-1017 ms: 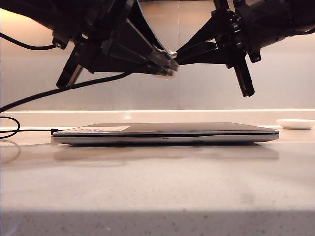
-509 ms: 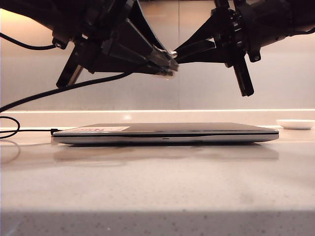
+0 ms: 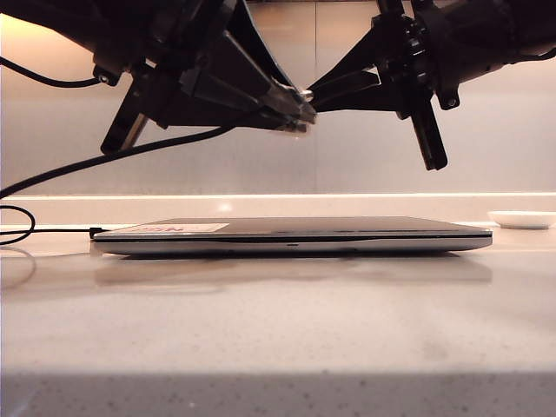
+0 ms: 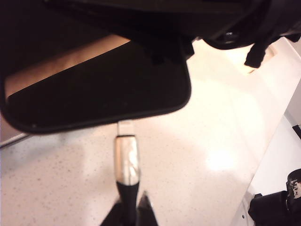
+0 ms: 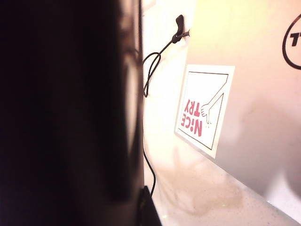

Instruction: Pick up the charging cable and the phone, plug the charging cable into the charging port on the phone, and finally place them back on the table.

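High above the table (image 3: 278, 339), my two grippers meet tip to tip. The left gripper (image 3: 285, 109) (image 4: 130, 213) is shut on the charging cable (image 4: 127, 157) just behind its silvery connector. The connector tip touches the edge of the phone (image 4: 99, 89), a black slab with a rounded corner. Whether the tip is inside the port I cannot tell. The right gripper (image 3: 328, 90) (image 5: 143, 209) is shut on the phone (image 5: 66, 113), which fills most of its view and hides one finger. The cord (image 3: 130, 149) trails down to the left.
A wide silver-grey laptop (image 3: 291, 234) lies shut on the table below both arms, a "NICE TRY" sticker (image 5: 204, 108) on its lid. A thin black cord (image 5: 146, 80) runs over the table to its edge. A small white dish (image 3: 521, 219) sits far right.
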